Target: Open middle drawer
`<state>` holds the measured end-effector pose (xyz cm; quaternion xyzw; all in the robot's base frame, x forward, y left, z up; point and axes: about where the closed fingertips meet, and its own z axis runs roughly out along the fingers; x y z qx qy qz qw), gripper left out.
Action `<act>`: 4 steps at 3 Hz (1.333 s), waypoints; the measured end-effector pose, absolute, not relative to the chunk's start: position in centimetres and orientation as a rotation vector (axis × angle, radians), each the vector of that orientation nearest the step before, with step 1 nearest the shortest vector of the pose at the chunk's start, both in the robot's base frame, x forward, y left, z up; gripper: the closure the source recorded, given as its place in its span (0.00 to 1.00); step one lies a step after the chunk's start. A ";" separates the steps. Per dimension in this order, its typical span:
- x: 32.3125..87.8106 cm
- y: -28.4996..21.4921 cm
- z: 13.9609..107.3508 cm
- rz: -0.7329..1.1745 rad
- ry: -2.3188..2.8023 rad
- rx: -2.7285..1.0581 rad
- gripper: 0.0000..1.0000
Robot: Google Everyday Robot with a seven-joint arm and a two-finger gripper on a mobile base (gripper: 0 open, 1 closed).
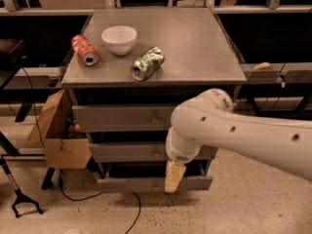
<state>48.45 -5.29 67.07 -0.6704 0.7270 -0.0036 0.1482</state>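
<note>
Just at five o'clock from the knob (156,153) of the shut middle drawer (124,151) hangs the gripper (174,177), open or closed impossible to tell; the reach seems in hand, and next it must rise toward eleven o'clock onto that knob.

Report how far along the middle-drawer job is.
Done: nothing visible. The middle drawer looks shut and its knob is not gripped. In hand: the gripper hangs below and just right of that knob, in front of the bottom drawer. Left: bring it up to the knob, grasp it and pull the drawer out.
</note>
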 end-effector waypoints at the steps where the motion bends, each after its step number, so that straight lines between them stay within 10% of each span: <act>1: 46.8 -4.6 59.6 0.018 2.163 -1.962 0.00; 4: 48.4 1.5 49.2 0.060 2.215 -1.879 0.00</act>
